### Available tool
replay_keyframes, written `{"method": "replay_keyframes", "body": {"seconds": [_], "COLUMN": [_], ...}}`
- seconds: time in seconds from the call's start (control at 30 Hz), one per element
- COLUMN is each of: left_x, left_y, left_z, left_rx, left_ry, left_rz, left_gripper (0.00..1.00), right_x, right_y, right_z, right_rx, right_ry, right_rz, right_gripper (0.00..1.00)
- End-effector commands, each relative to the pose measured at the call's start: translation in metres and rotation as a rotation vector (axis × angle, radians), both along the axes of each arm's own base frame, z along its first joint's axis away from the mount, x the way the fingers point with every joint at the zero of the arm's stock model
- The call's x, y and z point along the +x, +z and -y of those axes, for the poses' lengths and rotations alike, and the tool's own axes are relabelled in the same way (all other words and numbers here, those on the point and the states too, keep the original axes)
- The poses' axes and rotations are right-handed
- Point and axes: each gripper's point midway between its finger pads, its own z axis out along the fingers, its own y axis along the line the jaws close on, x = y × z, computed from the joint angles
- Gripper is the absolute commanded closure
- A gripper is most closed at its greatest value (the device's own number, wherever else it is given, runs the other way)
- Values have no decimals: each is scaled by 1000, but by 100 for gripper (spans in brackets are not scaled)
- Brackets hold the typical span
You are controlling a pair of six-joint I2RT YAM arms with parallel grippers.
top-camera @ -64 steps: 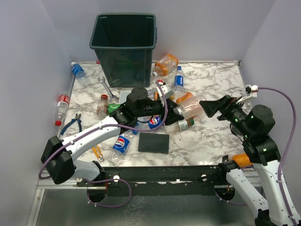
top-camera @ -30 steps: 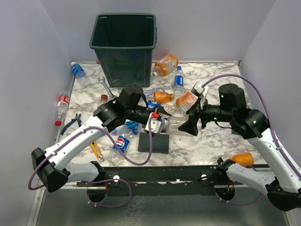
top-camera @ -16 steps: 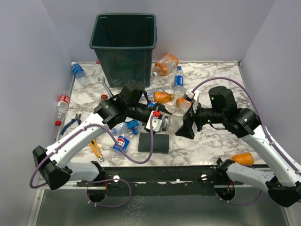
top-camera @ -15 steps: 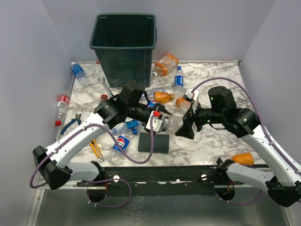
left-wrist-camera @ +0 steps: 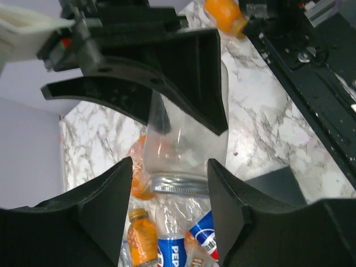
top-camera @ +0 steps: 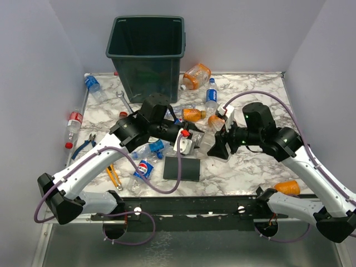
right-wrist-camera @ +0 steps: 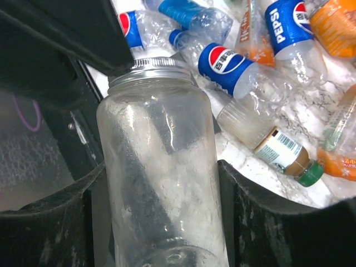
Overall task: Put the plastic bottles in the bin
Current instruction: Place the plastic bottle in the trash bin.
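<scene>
Right arm has swung in from the far right and its claw has slid further along the clear bottle (top-camera: 201, 146) since half a second ago; the left arm has shifted a little and turned its claw. Both claws are now on that bottle, held lying level off the table (top-camera: 250, 94), mid-table just behind the black plate (top-camera: 181, 168). Left claw (left-wrist-camera: 169, 164) is opening round the silver-rimmed end; right claw (right-wrist-camera: 160, 168) straddles the body, fingers (right-wrist-camera: 67, 222) flush against both sides, so grasping it. The right wrist view shows a Pepsi bottle (right-wrist-camera: 239, 67) and a green-capped bottle (right-wrist-camera: 278, 153) lying on the table below the held one. The bin (top-camera: 147, 78) stands upright at the back of the table, well apart from the held bottle. More bottles are loose: an orange one (top-camera: 196, 76) just right of the bin, a blue one (top-camera: 92, 83) to its left, a red-labelled one (top-camera: 72, 125) at the left edge. Wrench (top-camera: 127, 103) and pliers (top-camera: 84, 146) lie on the left side.
</scene>
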Motion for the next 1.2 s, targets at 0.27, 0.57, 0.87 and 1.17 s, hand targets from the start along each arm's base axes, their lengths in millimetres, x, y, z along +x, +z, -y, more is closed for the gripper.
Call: {"method": "replay_keyframes", "body": {"seconds": [0.27,0.57,0.87,1.17], "left_x": [33,69,68,51], "left_y": [103,150,136,130], "left_z": [-6,-12,23,43], "left_rx": [-491,-916,-856,-760], "left_ry": [317,533,257,164], "left_rz": [83,-780,-1390,-1423], "left_gripper": [5,1,1,1], "right_x": [36,23,18,30], "right_y": [70,108,114,108], "right_z": [12,25,31,34], "right_rx": [295,718,763,746], "right_ry": [-309,-390,-391,-448], "right_rz": [253,387,439,446], "right_gripper": [71,71,71,71]}}
